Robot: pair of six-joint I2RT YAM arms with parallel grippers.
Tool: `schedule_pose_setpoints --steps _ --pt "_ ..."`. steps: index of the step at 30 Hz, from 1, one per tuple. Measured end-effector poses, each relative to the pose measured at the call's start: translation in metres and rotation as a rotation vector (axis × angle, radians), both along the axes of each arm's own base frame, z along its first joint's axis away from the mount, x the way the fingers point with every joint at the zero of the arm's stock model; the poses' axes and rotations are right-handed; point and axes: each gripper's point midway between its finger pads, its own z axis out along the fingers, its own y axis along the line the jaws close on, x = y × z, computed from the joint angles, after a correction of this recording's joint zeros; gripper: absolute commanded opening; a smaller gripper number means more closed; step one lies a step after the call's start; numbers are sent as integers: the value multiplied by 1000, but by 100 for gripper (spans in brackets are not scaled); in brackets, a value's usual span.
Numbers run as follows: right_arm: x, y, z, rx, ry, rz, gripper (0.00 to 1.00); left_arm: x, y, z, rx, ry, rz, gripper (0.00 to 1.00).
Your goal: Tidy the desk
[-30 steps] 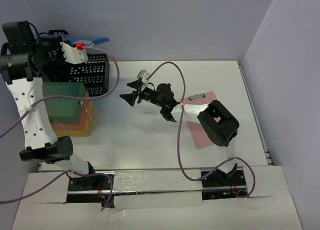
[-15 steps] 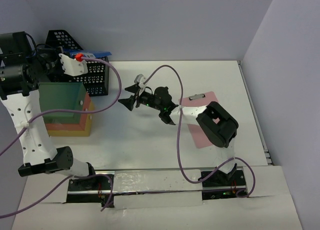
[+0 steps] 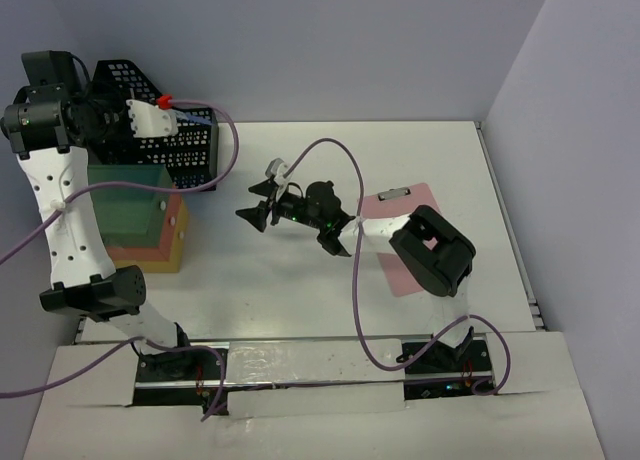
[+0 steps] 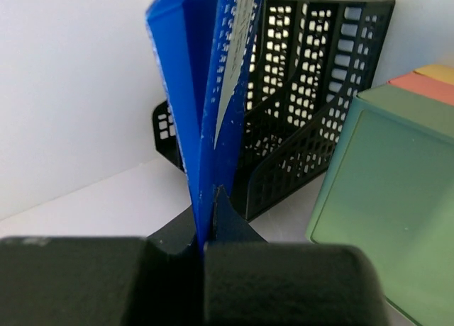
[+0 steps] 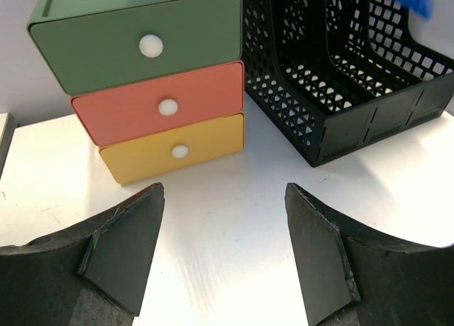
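The desk [image 3: 290, 280] is the white tabletop. My left gripper [image 4: 206, 227] is shut on the lower edge of a blue folder [image 4: 206, 92] with a white sheet in it, held upright above the black mesh file organizer [image 4: 312, 92] at the desk's back left. From above, the blue folder [image 3: 196, 119] shows only as a thin sliver over the organizer [image 3: 185, 155]. My right gripper [image 3: 255, 201] hangs open over the middle of the desk with nothing between its fingers. It faces the drawer unit [image 5: 167, 103] and the organizer [image 5: 355, 78].
The drawer unit [image 3: 130, 215] has green, red and yellow drawers and stands at the left, against the organizer. A pink clipboard [image 3: 400, 265] lies at the right, partly under my right arm. Lavender walls close in the back and right edges.
My left arm has swung the blue folder down and closer to the organizer's slots. My right gripper has drifted slightly left and toward the front, still open.
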Motion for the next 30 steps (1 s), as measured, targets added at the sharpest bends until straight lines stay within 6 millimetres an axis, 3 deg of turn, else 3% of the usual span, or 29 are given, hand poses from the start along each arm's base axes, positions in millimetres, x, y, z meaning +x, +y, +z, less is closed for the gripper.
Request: schedule_pose_setpoints --steps 10,19,30 --pt "-10 6 -1 -2 1 21 76 19 17 -16 44 43 35 0" --pt "-17 11 -1 -3 1 36 76 41 27 -46 74 115 34 0" --pt "-24 17 -11 -20 17 51 76 45 28 -58 109 141 -1 0"
